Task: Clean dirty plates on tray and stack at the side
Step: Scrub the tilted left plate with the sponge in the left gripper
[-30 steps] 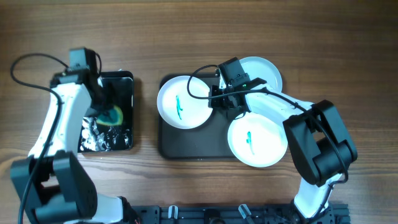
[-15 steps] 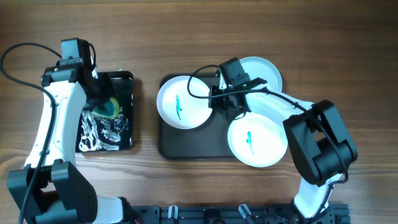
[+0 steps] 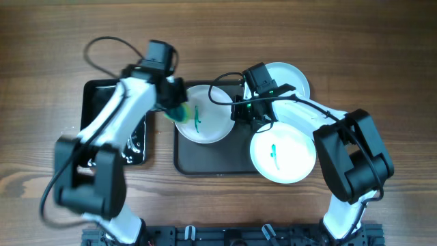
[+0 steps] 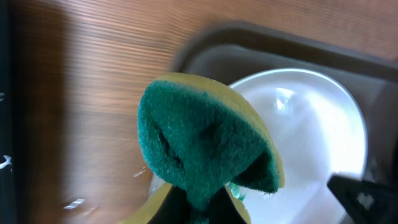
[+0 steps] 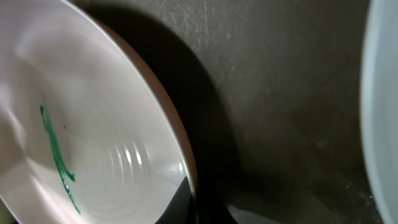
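Three white plates show in the overhead view. The left plate [image 3: 205,126] lies on the dark tray [image 3: 205,160] and has a teal smear. My right gripper [image 3: 240,113] is shut on its right rim, seen close in the right wrist view [image 5: 193,208] with the plate [image 5: 93,112]. My left gripper [image 3: 174,109] is shut on a green-and-yellow sponge [image 4: 199,149] held over that plate's left edge [image 4: 311,124]. The front right plate [image 3: 290,160] has a teal smear. The back right plate [image 3: 290,75] shows no smear.
A smaller glossy black tray [image 3: 102,102] with white foam lies to the left, partly under my left arm. Bare wood table lies around both trays. The right arm's cable loops over the dark tray's back edge.
My left arm has swung right from the black tray, carrying the sponge to the left plate's edge. The right gripper has stayed on the plate's rim.
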{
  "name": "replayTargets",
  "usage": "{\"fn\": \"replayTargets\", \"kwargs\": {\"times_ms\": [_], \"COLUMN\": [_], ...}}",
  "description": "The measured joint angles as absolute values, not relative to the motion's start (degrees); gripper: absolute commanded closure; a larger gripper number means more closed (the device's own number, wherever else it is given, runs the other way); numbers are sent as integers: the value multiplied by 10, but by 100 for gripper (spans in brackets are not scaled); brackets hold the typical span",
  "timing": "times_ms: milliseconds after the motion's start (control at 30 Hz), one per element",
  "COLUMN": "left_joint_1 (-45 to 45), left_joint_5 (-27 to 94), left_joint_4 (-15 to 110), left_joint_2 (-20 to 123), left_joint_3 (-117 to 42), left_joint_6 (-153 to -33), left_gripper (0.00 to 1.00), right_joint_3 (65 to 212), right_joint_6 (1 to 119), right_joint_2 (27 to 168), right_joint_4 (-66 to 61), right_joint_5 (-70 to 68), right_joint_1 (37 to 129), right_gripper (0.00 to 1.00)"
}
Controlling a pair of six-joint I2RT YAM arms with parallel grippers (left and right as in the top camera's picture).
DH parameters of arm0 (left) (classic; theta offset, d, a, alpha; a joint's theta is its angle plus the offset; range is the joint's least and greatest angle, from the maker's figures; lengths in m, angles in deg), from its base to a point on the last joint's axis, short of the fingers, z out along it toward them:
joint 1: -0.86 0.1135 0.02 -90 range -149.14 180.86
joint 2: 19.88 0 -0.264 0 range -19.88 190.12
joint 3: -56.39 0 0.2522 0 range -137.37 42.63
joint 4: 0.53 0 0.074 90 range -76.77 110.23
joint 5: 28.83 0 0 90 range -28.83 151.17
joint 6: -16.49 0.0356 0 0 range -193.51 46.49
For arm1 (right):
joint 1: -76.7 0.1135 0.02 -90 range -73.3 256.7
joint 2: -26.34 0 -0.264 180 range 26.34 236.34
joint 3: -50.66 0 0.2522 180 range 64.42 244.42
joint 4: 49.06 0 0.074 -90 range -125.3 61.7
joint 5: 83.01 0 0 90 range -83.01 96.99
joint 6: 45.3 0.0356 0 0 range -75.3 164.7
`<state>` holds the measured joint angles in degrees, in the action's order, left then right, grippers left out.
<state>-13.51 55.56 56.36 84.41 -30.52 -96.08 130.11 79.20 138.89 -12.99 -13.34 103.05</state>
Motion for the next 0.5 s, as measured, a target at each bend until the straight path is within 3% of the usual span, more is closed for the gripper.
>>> {"fn": "replayTargets", "kwargs": {"times_ms": [400,500], "left_joint_1": [-230,-232], "left_joint_5": [533,436], "left_joint_4": [524,479], "left_joint_2": [935,945], "left_joint_3": [-316,-315], "left_joint_6": [-1013,-977], "left_gripper": [96,96], "right_joint_3": [1307,1307], "right_joint_6": [820,820], "right_joint_2": [1387,1386], "right_joint_4": [-107,-106], "right_joint_5": [-115,-111], "right_joint_1": [1033,1033], "right_gripper": [96,96]}}
